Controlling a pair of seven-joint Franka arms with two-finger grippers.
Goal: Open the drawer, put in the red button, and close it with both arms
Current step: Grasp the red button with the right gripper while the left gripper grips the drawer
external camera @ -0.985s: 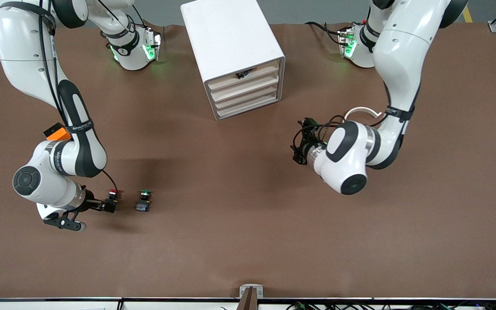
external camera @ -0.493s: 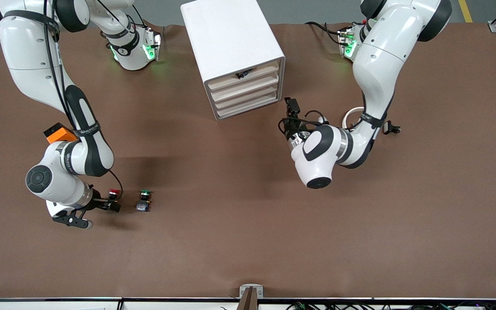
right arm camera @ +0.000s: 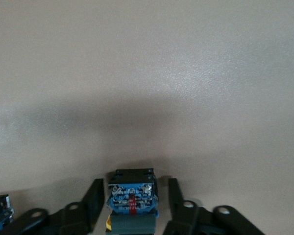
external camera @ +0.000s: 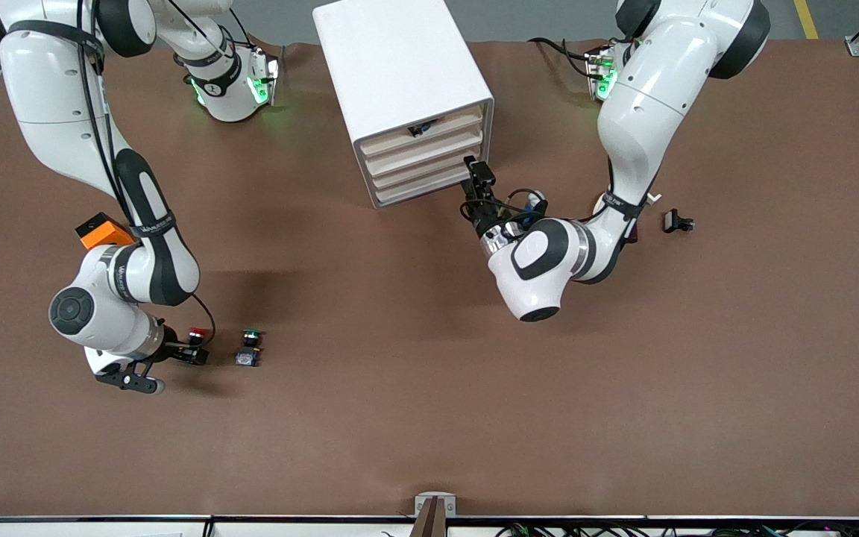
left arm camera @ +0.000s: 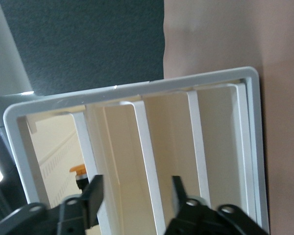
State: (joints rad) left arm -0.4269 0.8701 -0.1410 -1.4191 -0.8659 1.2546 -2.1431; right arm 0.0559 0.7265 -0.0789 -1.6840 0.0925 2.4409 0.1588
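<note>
- Right claw (external camera: 192, 356) low on the tabletop (external camera: 429, 418), fingers straddling the red button (external camera: 195, 333), gaps visible, beside the green button (external camera: 250, 335).
- Left claw (external camera: 480, 175) spread before the cabinet's (external camera: 400, 67) closed second drawer (external camera: 423, 151).

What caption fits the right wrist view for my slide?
Right pincer straddling the small red-capped push-button, blue-grey base facing the camera, on the brown table.
</note>
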